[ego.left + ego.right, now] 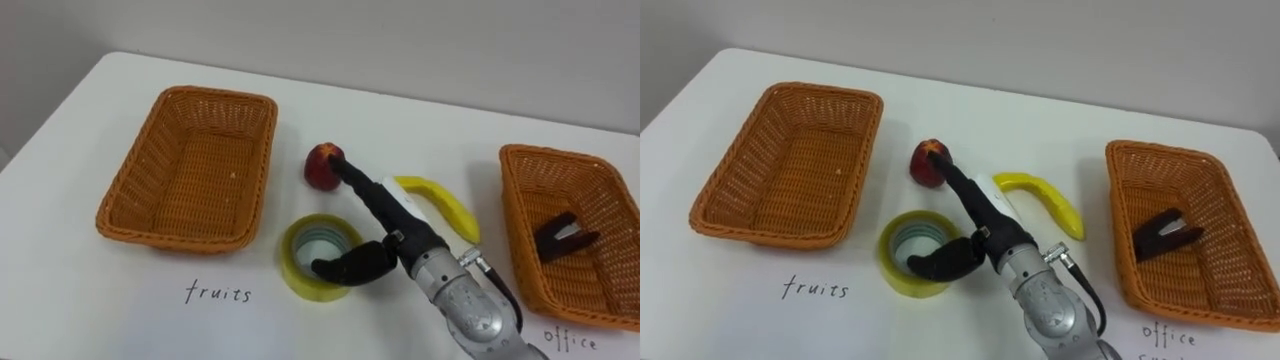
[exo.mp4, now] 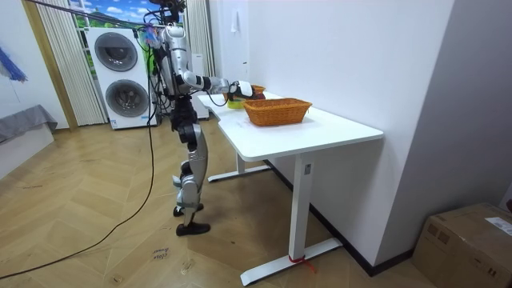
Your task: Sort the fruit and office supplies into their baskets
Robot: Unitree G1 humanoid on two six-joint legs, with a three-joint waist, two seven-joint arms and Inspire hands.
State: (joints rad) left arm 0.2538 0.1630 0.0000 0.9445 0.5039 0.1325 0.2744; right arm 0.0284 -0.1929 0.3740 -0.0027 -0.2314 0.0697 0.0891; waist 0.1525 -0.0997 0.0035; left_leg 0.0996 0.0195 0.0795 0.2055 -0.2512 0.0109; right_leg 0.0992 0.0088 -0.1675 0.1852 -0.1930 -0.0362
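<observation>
A red apple (image 1: 322, 165) lies on the white table between the two wicker baskets. My right hand (image 1: 385, 215) reaches in from the lower right with straight fingers, and their tips hover over the apple. Its thumb sticks out over a yellow tape roll (image 1: 291, 256) lying flat just in front of the apple. A banana (image 1: 445, 205) lies right of the hand. The fruit basket (image 1: 215, 93) at the left holds nothing. The office basket (image 1: 516, 200) at the right holds a black stapler (image 1: 562, 237).
Handwritten labels on the table mark "fruits" (image 1: 218, 292) before the left basket and "office" (image 1: 570, 338) before the right one. In the room view I stand at the table's long side, with washing machines (image 2: 120, 76) behind me.
</observation>
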